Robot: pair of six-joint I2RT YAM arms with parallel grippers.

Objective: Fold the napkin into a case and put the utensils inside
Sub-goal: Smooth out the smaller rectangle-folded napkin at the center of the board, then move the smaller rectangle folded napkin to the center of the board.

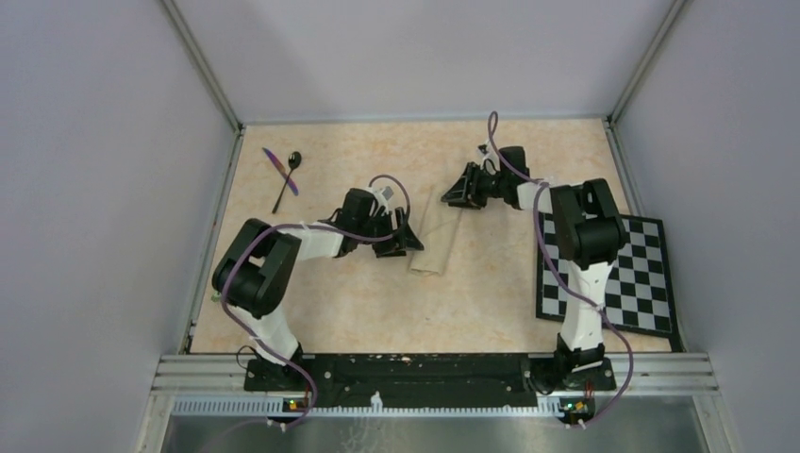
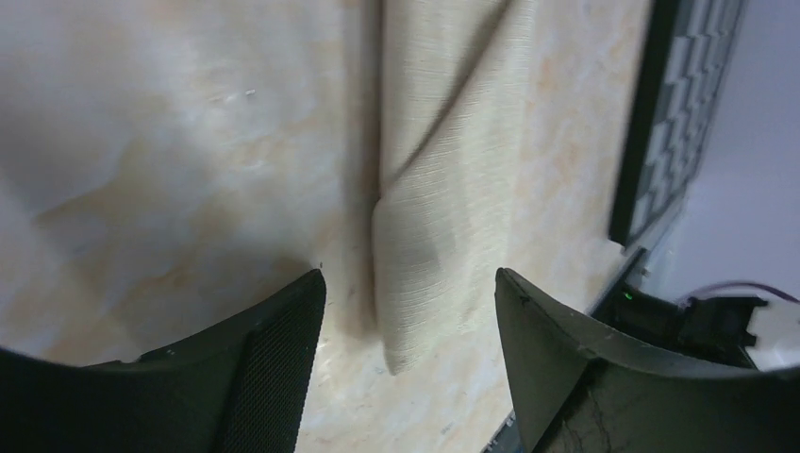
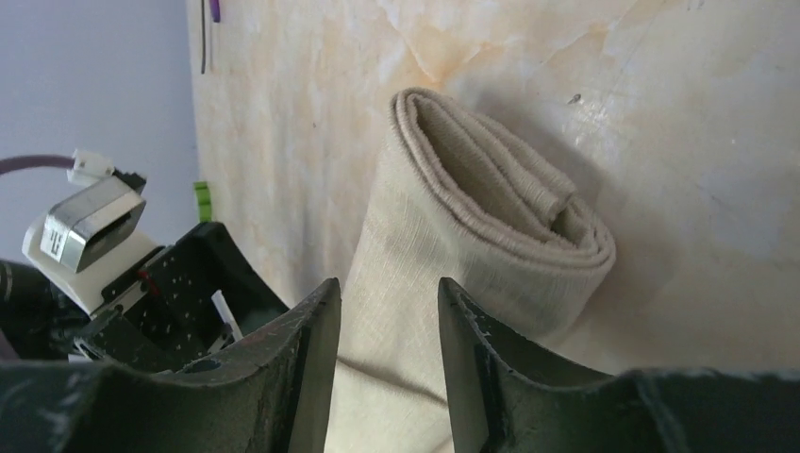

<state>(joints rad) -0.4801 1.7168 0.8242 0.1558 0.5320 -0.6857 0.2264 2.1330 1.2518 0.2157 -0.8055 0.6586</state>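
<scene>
Left wrist: left gripper [image 2: 408,276] jaws spread over the napkin [image 2: 439,170]; right wrist: right gripper [image 3: 388,285] jaws straddle it, grip unclear.

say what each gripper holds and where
Left gripper open astride the napkin, holding nothing. Right gripper: napkin between its jaws, grip cannot be told.

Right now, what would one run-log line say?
napkin: folded narrow | left gripper: open, beside near end | right gripper: open, far end | utensils: outside, far left

The left arm [image 1: 257,274] and right arm [image 1: 587,226] have black joints, white links and purple cables [image 1: 541,247]; the dark fingers [image 2: 274,377] seem finely dimpled.
</scene>
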